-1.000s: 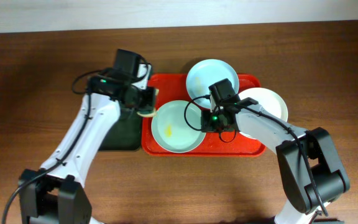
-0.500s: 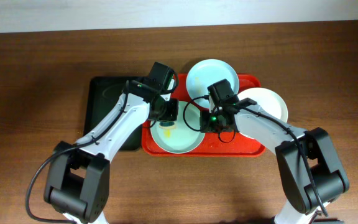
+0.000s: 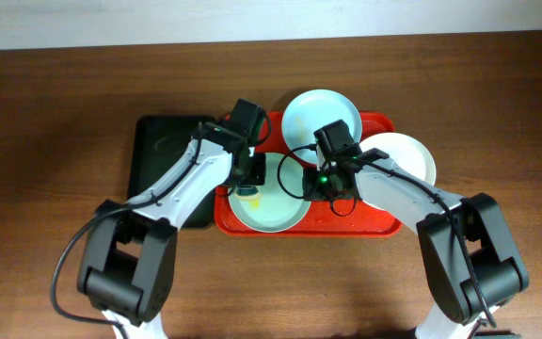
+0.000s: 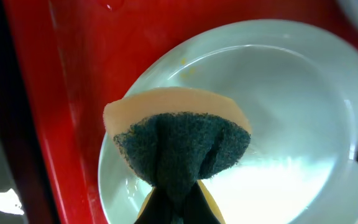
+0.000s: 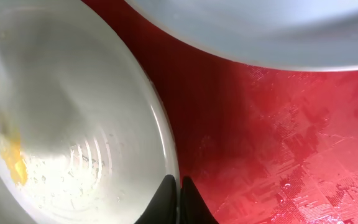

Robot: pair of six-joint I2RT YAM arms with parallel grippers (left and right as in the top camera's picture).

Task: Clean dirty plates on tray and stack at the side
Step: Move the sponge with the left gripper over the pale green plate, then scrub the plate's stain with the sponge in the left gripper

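**Sponge over near plate; rim pinched**

Wooden table (image 3: 55, 113); red tray (image 3: 374, 224) at centre, black tray (image 3: 163, 151) just left of it; three plates on the red tray: near plate (image 3: 276, 212) pale blue with a yellow smear (image 5: 14, 162); far plate (image 3: 320, 111) pale blue; white plate (image 3: 405, 155) at the right edge; left gripper (image 3: 248, 181) clamped on a sponge (image 4: 176, 134) over the near plate; right gripper (image 5: 179, 185) pinched together on the near plate's rim.

L arm stretches from near-left to centre, L gripper (image 3: 246, 188) pointing down, clamped on sponge (image 4: 176, 134). R arm bends in from near-right, R gripper (image 5: 179, 186) closed, tips down.
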